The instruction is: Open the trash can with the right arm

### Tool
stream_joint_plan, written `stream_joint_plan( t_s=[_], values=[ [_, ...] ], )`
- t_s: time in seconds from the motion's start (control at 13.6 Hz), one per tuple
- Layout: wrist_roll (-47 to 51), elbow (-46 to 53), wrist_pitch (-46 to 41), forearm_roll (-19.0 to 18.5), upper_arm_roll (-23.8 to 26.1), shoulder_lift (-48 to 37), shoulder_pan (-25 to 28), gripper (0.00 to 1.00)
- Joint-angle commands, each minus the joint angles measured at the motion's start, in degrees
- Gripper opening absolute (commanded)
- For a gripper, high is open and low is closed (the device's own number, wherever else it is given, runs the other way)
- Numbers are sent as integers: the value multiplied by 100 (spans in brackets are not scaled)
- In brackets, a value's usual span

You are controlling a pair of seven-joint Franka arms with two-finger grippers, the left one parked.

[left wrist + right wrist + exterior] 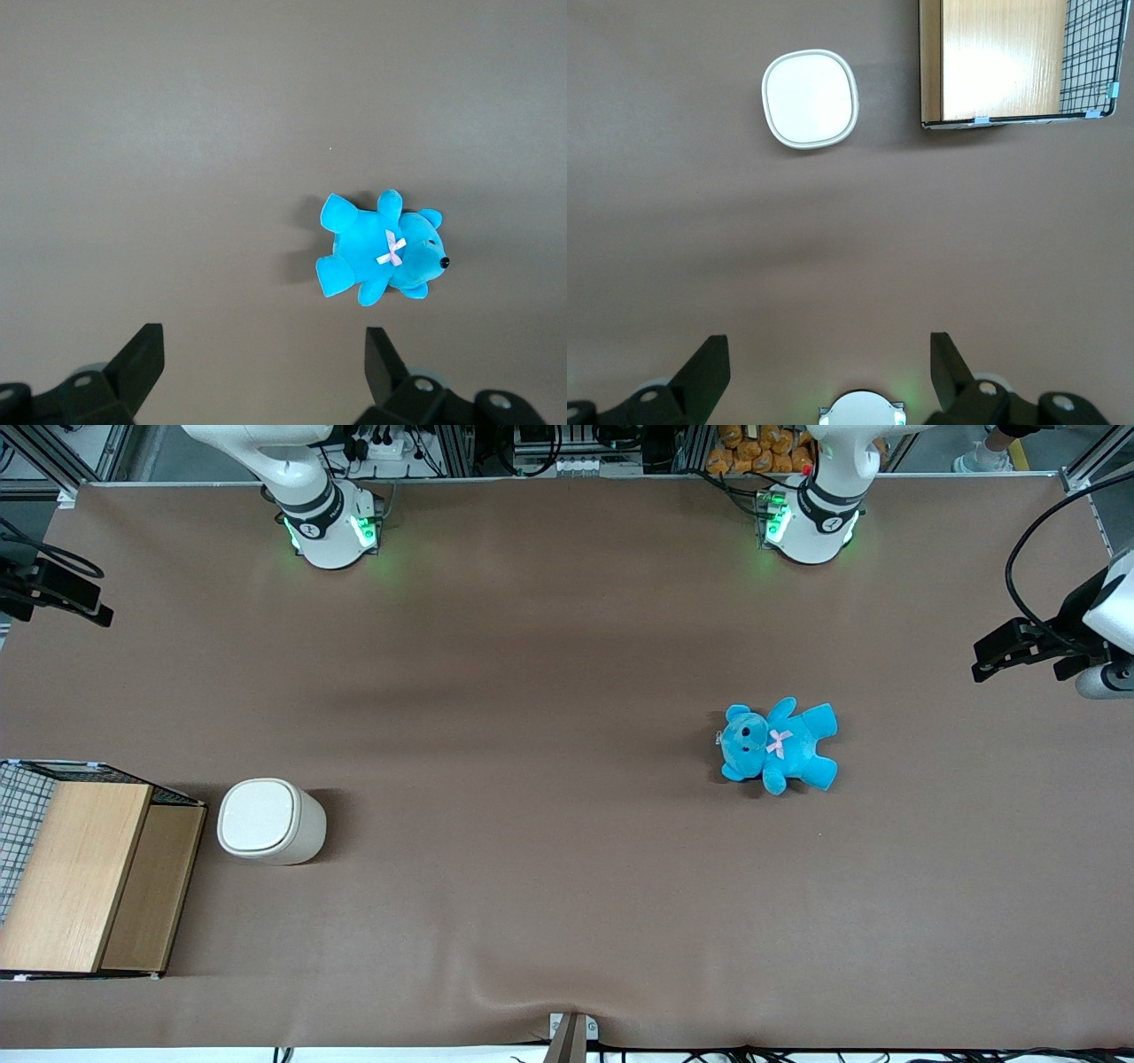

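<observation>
High above the table (673, 221), the gripper (826, 367) hangs with jaws spread wide and empty, well apart from the trash can (811, 97), which stands lid shut beside the crate (1001, 62), far from the teddy (778, 746).

The brown table (532, 691) carries the closed cream trash can (268, 821) just beside a wooden-topped wire crate (84, 872) at the working arm's end, a blue teddy (780, 746) toward the parked arm's, the open claw (824, 363) high above.
</observation>
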Motion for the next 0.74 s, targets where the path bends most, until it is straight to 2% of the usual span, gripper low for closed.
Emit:
stream_joint_plan(
  t_s=[0.0,0.44,0.66],
  values=[
    [34,-16,-6,37,-6,-23,-13,100],
    [-10,55,2,28,-6,108,4,100],
    [16,55,20,-95,20,520,127,100]
  ],
)
